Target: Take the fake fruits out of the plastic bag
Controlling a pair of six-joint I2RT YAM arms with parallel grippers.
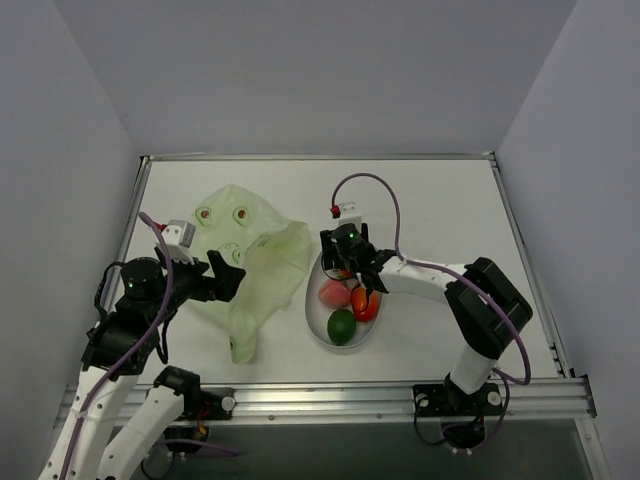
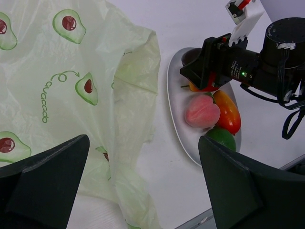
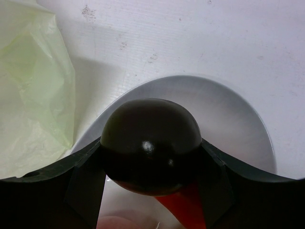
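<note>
right claw (image 1: 350, 262) is half open, clamped on the dark ball (image 3: 151, 143), low over the far end of the dish (image 3: 248, 124). the pink fruit (image 2: 202, 111), orange oval (image 2: 228, 112) and green ball (image 2: 221, 138) lie in the dish. the bag (image 1: 255, 265) lies limp just beside it. left claw (image 1: 226, 273) gapes wide, empty, by the bag. let go here, the glossy ball could roll over the shallow rim or knock its neighbours out.

We see a thin, crinkled, translucent plastic bag (image 2: 71, 95) on a matt white table (image 1: 450, 200). The dark ball (image 3: 151, 143) and orange-red oval (image 2: 228, 112) are smooth, glossy plastic; the dish (image 2: 178, 109) looks smooth and slightly shiny.
</note>
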